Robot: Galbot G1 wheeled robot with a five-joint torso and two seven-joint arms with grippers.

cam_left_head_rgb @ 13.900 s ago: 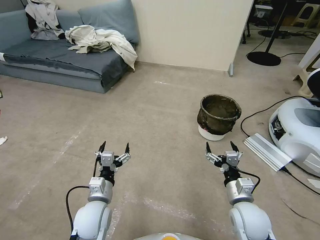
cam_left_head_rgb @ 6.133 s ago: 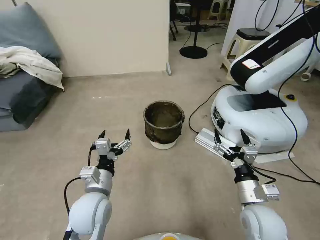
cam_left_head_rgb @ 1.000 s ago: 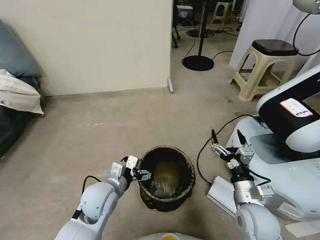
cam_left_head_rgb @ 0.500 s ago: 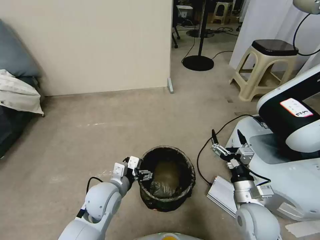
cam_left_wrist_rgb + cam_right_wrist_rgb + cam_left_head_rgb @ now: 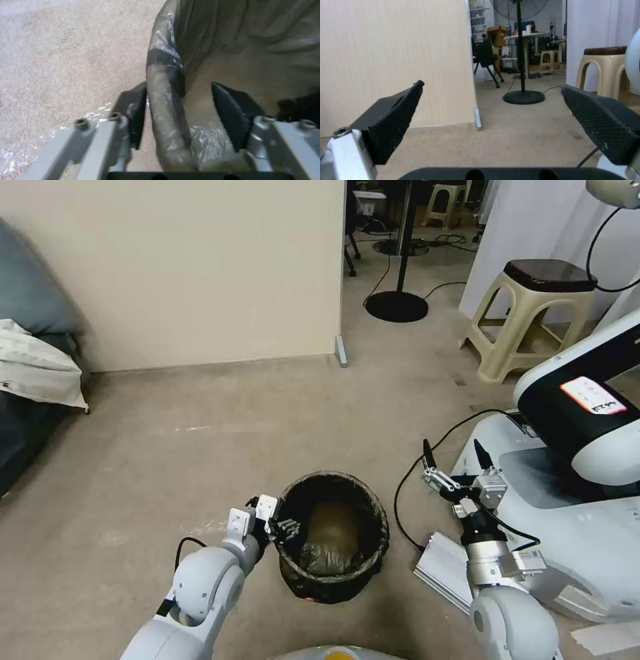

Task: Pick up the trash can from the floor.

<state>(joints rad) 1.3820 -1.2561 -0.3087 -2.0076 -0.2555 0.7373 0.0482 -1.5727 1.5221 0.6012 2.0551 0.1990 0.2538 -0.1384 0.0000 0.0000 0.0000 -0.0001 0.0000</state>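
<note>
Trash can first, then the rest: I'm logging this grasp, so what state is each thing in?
trash can: upright on the floor, bag-lined, rim between the left fingers.
left end effector: straddling the rim, one finger outside, one inside, not fully shut.
right end effector: open, held in the air right of the can, holding nothing.
stool: standing upright.

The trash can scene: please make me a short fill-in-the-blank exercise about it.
1. The left tool straddles the trash can's ____, one finger inside, one outside.
2. The trash can stands on the ____.
3. The right tool is held in the air, fingers ____.

Missing words: rim; floor; open
</note>
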